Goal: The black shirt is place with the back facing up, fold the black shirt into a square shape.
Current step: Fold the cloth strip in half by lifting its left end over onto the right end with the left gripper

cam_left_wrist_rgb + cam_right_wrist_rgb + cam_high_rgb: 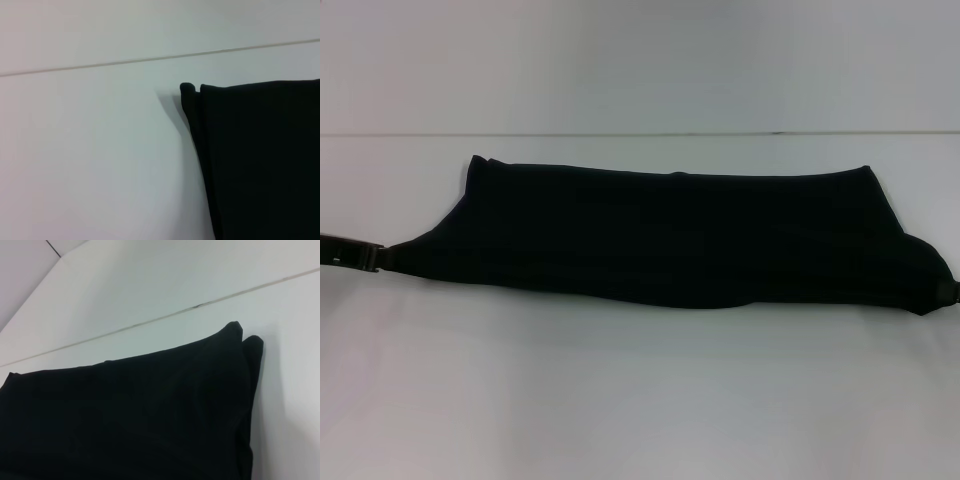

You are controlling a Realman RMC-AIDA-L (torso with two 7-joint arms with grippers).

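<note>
Left pincer (382, 256) and right pincer (948, 291) each pinch an end of the black shirt (670, 235).

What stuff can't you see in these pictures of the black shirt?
- Any print on the black shirt: no view shows one; the cloth is folded into a long band.
- Left gripper: in the head view its tips meet the shirt's corner, dark on dark.
- Right gripper: nearly cut off by the head view's edge.
- Both wrist views: only shirt and white table, no fingers.
</note>
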